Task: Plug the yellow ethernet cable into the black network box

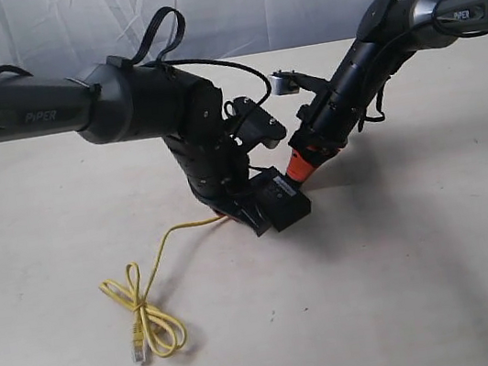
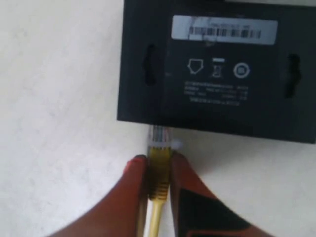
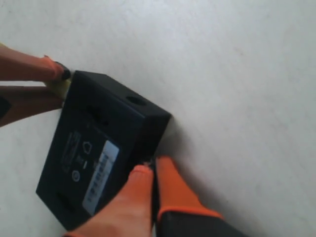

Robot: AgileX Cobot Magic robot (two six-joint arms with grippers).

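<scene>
The black network box [image 2: 217, 69] lies flat with its white label strip up. My left gripper [image 2: 159, 160] is shut on the yellow ethernet cable [image 2: 159, 170] at the boot. Its clear plug [image 2: 158, 136] meets the box's near side; how deep it sits is hidden. The rest of the cable [image 1: 159, 261] trails to a loose loop, with the other plug [image 1: 139, 352] lying free. My right gripper [image 3: 152, 165] is shut, its orange tips pressed against the opposite side of the box [image 3: 94, 153]. In the exterior view both grippers [image 1: 253, 208] [image 1: 302, 166] flank the box [image 1: 287, 206].
The table [image 1: 409, 287] is plain beige with a white cloth backdrop behind it. The left arm's black wrist and cables [image 1: 198, 125] hang over the box, and the right arm [image 1: 372, 51] slants in from the upper right. The cable loop [image 1: 150, 323] lies at the front left.
</scene>
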